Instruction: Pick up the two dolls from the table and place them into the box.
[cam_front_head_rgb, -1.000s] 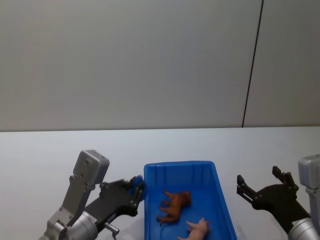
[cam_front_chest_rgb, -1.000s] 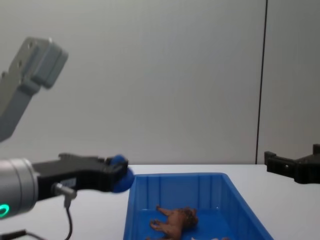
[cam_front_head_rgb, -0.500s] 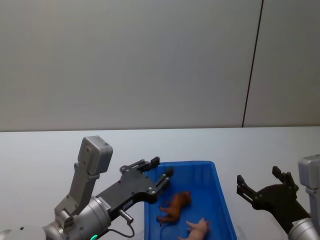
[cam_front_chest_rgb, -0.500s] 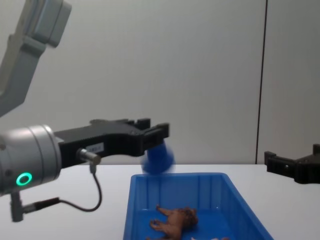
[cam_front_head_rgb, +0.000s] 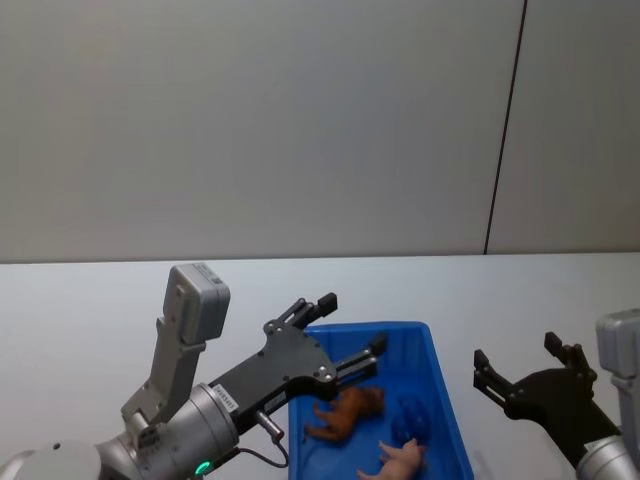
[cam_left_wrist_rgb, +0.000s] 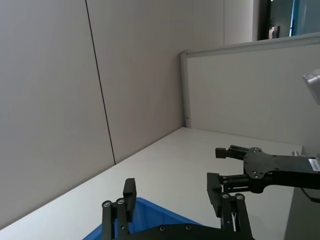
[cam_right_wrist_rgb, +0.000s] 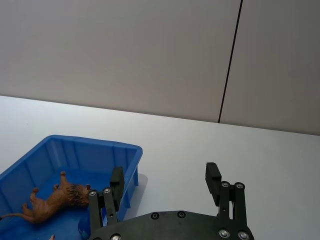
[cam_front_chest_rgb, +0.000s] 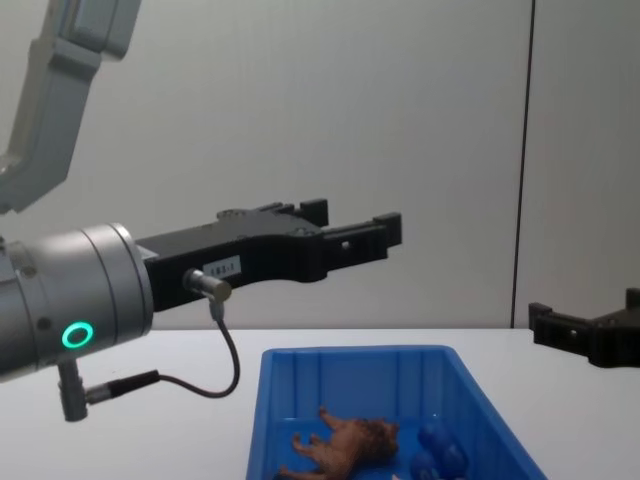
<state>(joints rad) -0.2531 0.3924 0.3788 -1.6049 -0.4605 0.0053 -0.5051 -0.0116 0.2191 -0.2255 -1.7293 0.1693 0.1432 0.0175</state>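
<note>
Left gripper: centre of head view, raised above the far-left part of the bin; fingers spread wide, nothing between them.
Left fingers: upper middle of chest view, high over the bin's floor, well apart from every toy below.
Right gripper: lower right of head view, off the bin's right side; fingers parted, nothing held.
Box: bright blue bin, lower centre of head view, on the white table.
Blue toy: inside the bin, right of centre, below and right of the left fingers.
Brown animal: lying in the bin, just beside the blue toy, lower centre.
Pink pig: in the bin at the bottom edge of head view, near the blue toy.
</note>
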